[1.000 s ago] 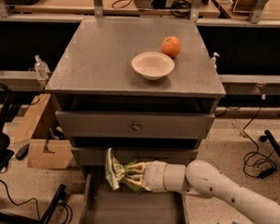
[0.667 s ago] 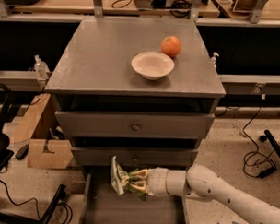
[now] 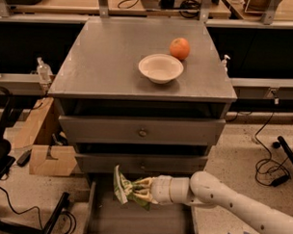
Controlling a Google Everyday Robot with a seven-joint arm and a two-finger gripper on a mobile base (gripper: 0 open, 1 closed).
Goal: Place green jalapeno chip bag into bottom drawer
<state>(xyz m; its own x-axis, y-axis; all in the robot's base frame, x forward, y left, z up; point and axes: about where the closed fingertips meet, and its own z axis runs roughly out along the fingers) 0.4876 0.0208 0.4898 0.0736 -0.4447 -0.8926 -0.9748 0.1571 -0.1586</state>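
The green jalapeno chip bag (image 3: 125,188), green with pale patches, hangs crumpled in my gripper (image 3: 140,190). The gripper is shut on the bag and holds it above the open bottom drawer (image 3: 133,219), over its back left part. My white arm (image 3: 230,201) reaches in from the lower right. The drawer's grey floor shows below the bag.
A white bowl (image 3: 160,68) and an orange (image 3: 179,48) sit on the grey cabinet top (image 3: 105,64). Two shallower drawers with knobs (image 3: 142,132) are above the open one. A cardboard box (image 3: 51,159) stands at left, cables (image 3: 270,166) at right.
The gripper with the bag has moved down and slightly right, lower over the open bottom drawer.
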